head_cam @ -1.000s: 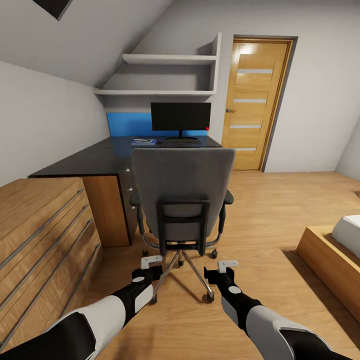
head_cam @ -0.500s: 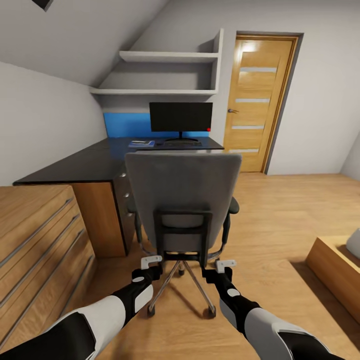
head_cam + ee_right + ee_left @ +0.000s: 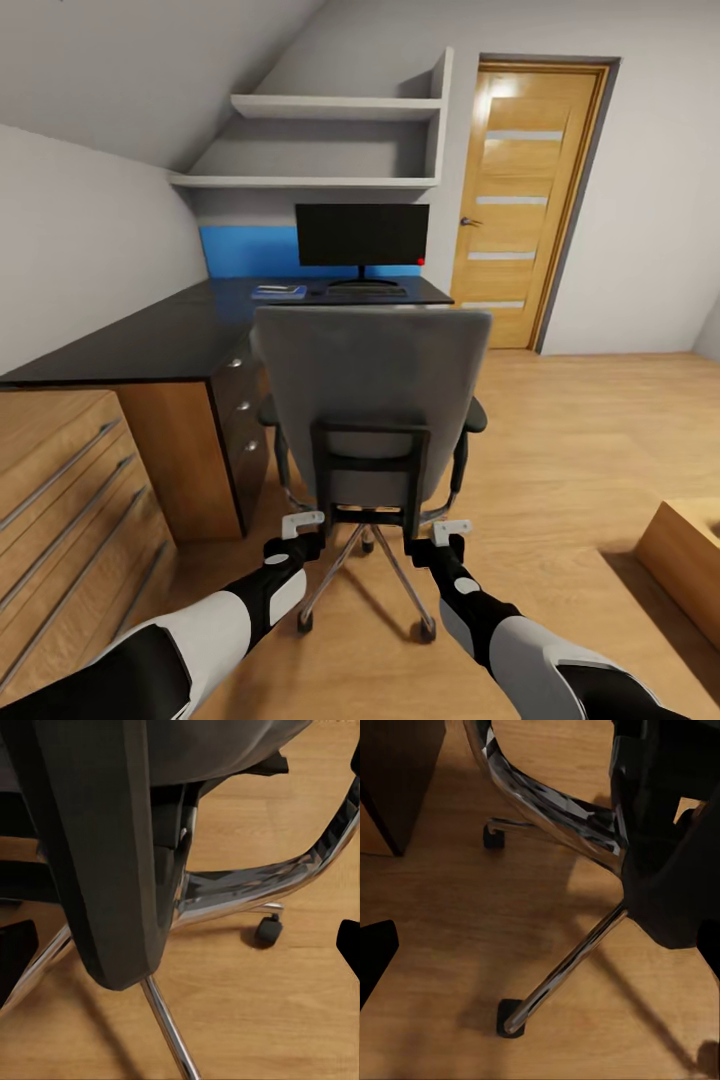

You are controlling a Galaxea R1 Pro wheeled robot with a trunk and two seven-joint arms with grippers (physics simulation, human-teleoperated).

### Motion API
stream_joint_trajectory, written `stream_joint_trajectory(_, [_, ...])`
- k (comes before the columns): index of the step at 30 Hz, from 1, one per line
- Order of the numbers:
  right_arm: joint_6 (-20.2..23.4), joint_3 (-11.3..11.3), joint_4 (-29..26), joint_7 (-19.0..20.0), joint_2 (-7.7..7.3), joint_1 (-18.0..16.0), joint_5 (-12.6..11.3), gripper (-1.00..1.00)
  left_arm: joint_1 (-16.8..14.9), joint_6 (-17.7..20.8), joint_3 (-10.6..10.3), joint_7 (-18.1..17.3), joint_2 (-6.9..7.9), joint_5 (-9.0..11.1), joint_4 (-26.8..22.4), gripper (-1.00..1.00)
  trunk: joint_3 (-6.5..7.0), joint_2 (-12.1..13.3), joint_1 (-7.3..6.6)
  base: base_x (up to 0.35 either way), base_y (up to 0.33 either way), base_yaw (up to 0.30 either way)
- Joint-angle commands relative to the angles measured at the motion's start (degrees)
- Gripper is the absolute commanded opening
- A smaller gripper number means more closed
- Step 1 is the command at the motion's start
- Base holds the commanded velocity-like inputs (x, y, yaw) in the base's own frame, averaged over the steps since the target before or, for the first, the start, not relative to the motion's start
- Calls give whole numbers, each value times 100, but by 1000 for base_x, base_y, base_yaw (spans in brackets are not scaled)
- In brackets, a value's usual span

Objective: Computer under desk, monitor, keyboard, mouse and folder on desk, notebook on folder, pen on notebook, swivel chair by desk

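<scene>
1. The swivel chair (image 3: 372, 400) stood in the middle of the head view with its grey back toward the robot, its chrome star base on the light wood floor (image 3: 560, 440), just beside the drawer side of the black surface (image 3: 170, 335).
2. The left tool (image 3: 300, 522) was held low behind the chair, close to the black frame on the chair's back; its pale fingertips were apart with nothing between them.
3. The right tool (image 3: 452, 526) was at the same height on the other side of that frame, also spread open and empty. Whether either tool touched the chair could not be told.
4. In the left wrist view a chrome leg (image 3: 566, 967) ran down to a black caster (image 3: 510, 1018) on the floor; the right wrist view showed the black back frame (image 3: 112, 870) close up, and another caster (image 3: 268, 931) beyond it.
5. The monitor (image 3: 362, 236) stood upright at the far end of the surface, in front of the blue back panel (image 3: 245, 252).
6. The keyboard (image 3: 366, 291) lay flat at the foot of the monitor.
7. The folder (image 3: 279, 292) lay on the surface near the keyboard, toward the wall; what lay on it was too small to tell.
8. Two white wall shelves (image 3: 320, 140) hung above the monitor, a wooden door (image 3: 520, 200) stood further along the far wall, and a light wood dresser (image 3: 60, 500) with bar handles adjoined the near end of the surface.
</scene>
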Motion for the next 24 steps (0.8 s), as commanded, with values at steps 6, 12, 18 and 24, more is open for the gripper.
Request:
stream_joint_trajectory(6, [-19,-92,1,-29,-5,-6,52,100,-4,-16,-42,23,-1,28,-1,100,-5,-2,2,320,0,0])
stream_joint_trajectory(12, [-19,-93,-5,-37,-13,-6,52,100,-4,-16,-38,26,-1,28,-1,100,-5,-2,2,320,0,0])
stream_joint_trajectory(18, [-19,-93,-7,-38,-14,-6,52,100,-4,-22,-37,23,-1,28,-1,100,-5,-2,2,320,0,61])
stream_joint_trajectory(24, [-19,-93,-8,-38,-14,-6,52,100,-4,-25,-37,23,-1,28,-1,100,-5,-2,2,312,-41,95])
